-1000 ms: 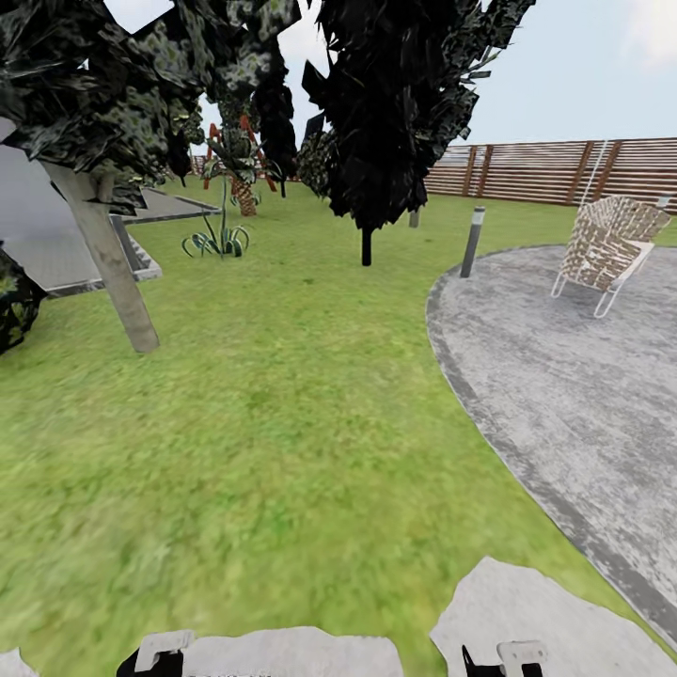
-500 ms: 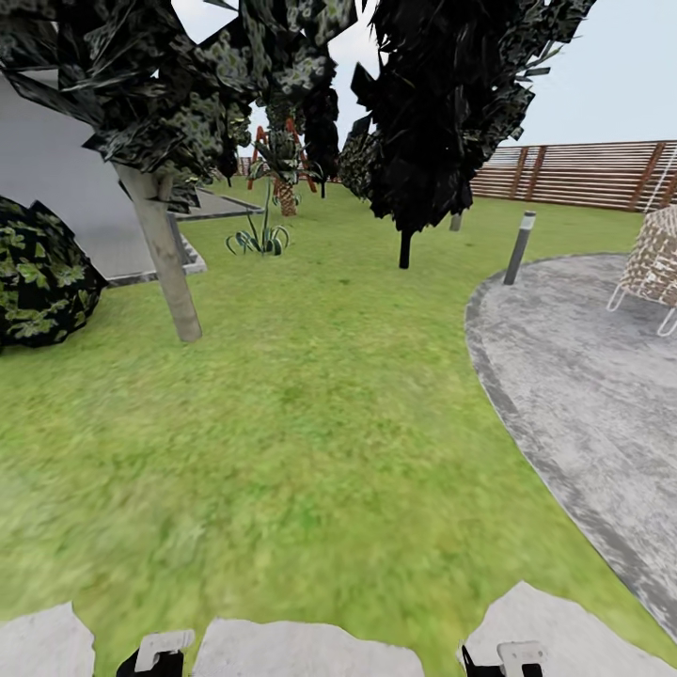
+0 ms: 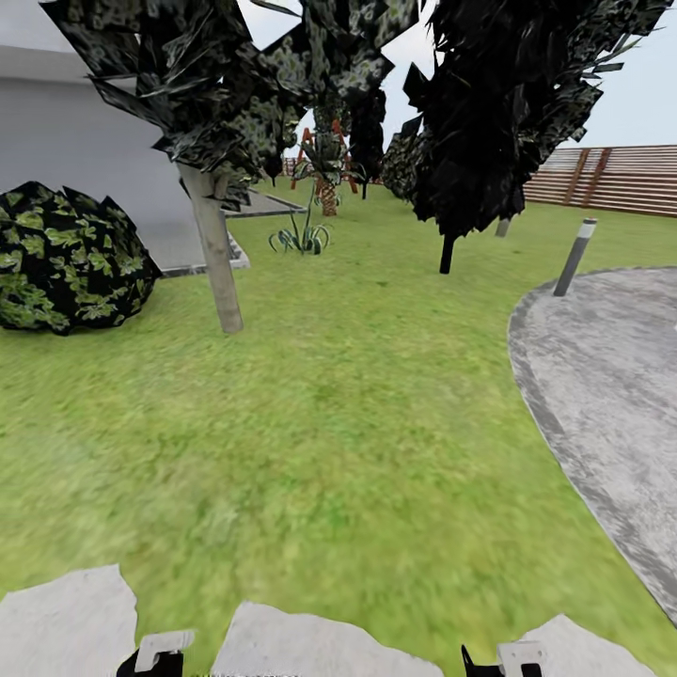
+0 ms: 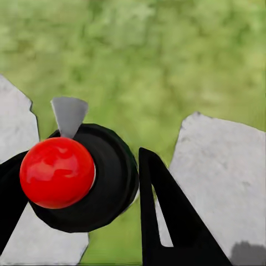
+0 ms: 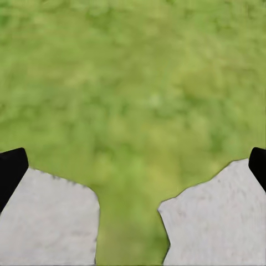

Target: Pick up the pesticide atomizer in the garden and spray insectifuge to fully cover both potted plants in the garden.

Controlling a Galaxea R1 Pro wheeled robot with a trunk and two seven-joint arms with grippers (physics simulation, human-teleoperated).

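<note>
Now driving over lawn (image 3: 310, 414); left gripper (image 4: 77, 188) clamped on atomizer (image 4: 83, 177), right gripper (image 5: 133, 166) jaws apart, empty. Risk: clipping trunk (image 3: 218, 263), dropping atomizer.

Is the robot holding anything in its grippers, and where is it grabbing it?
The left gripper holds the atomizer, clamped around its black body below the red top. The right gripper is open and empty.
</note>
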